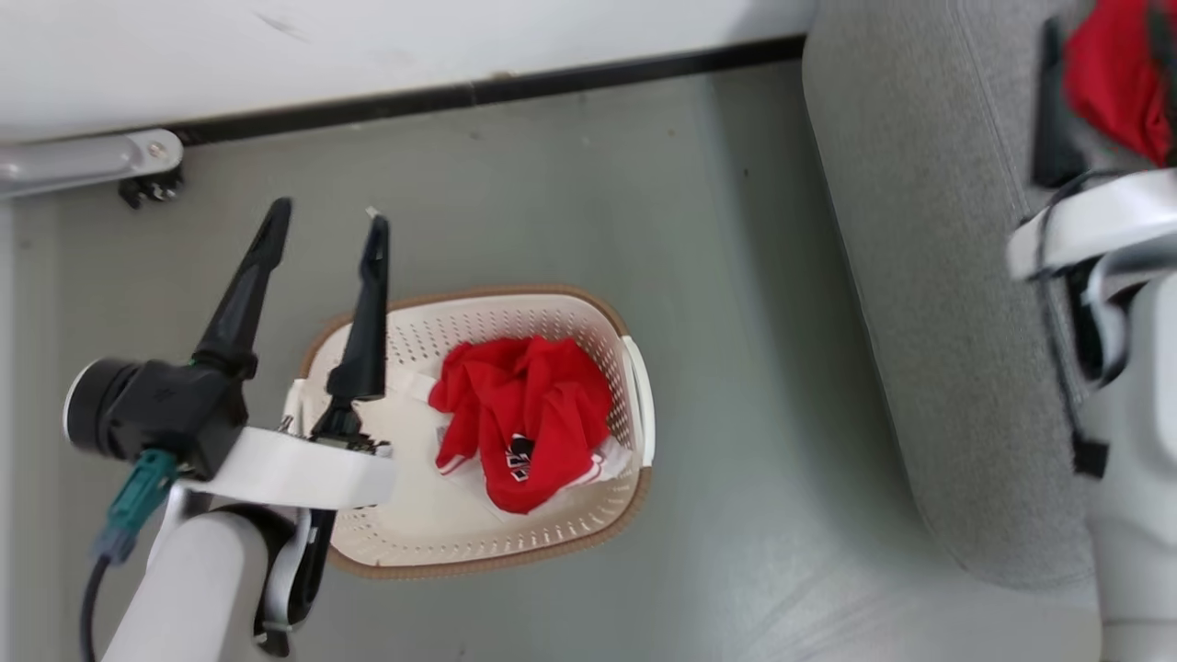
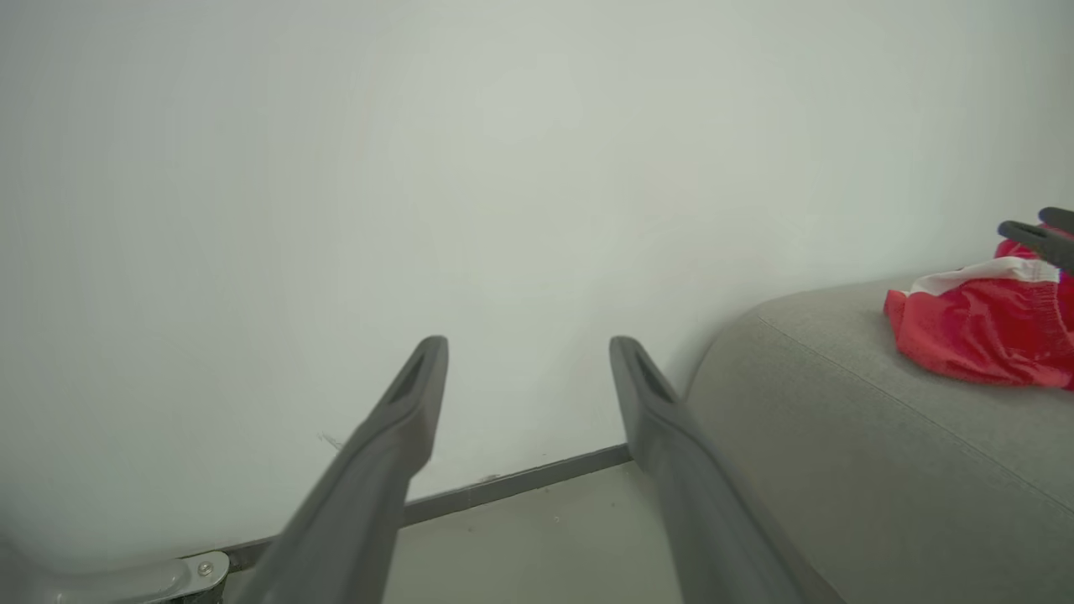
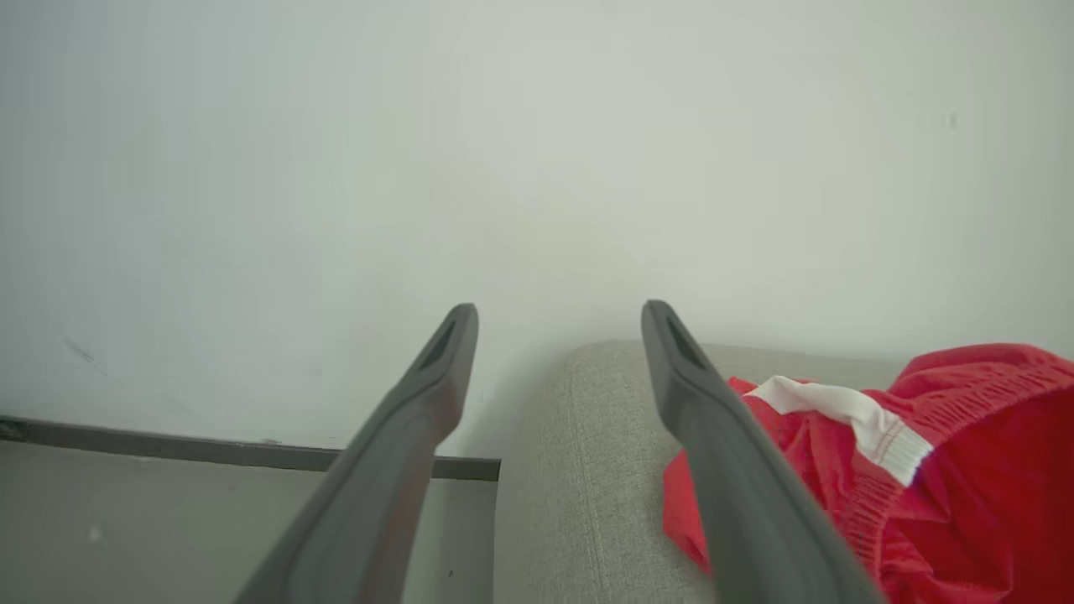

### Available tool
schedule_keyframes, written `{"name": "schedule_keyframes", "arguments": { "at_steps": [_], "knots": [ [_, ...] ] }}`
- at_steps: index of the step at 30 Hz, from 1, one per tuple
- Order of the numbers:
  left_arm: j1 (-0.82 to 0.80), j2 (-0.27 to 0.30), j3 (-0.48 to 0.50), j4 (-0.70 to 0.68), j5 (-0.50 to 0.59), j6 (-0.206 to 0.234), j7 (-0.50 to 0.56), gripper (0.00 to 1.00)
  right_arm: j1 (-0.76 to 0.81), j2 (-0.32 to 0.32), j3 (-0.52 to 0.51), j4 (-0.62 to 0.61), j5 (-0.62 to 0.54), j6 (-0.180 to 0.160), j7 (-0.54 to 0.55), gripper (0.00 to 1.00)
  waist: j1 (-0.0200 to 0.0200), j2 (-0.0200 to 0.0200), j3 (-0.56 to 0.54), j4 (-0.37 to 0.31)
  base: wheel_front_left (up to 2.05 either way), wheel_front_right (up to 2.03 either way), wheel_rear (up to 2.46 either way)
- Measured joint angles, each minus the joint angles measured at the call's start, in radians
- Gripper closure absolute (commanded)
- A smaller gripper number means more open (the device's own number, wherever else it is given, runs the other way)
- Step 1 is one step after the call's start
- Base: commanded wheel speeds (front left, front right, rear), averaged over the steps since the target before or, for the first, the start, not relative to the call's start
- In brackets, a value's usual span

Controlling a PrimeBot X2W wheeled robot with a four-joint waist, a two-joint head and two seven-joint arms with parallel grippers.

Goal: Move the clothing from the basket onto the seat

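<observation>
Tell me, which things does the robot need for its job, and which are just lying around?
For the job: basket, red clothing inside it, seat, red garment on it, left gripper, right gripper.

Just lying about: wall, floor, metal bracket, dark skirting.

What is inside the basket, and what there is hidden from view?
A crumpled heap of red clothing with white trim lies in the basket. Anything beneath the heap is covered, and the left gripper hides the basket's left edge.

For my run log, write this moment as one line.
left gripper open | right gripper open | clothing in basket | garment on seat
</observation>
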Motion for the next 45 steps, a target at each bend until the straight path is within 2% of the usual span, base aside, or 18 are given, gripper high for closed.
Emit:
{"name": "schedule_keyframes", "arguments": {
  "at_steps": [8,14,22,45],
  "knots": [
    [0.046,0.01,0.026,0.034,-0.025,-0.001,-0.091,0.0,0.107,-0.001,0.138,0.025,0.121,0.0,0.0,0.0,0.0,0.0,-0.072,0.037,0.0,0.0,0.0],
    [0.073,0.01,0.028,0.043,-0.034,-0.015,-0.137,0.0,0.167,-0.003,0.236,-0.017,0.17,0.0,0.0,0.0,0.0,0.0,-0.128,0.063,0.0,0.0,0.0],
    [0.132,0.005,0.044,0.08,-0.047,-0.033,-0.14,0.0,0.264,-0.006,0.24,-0.06,0.185,0.0,0.0,0.0,0.0,0.0,-0.197,0.087,0.0,0.0,0.0],
    [0.267,0.02,0.087,0.174,-0.037,-0.033,-0.147,0.0,0.468,-0.003,0.244,-0.183,0.209,0.0,0.0,0.0,0.0,0.0,-0.351,0.115,0.0,0.0,0.0]
  ]
}}
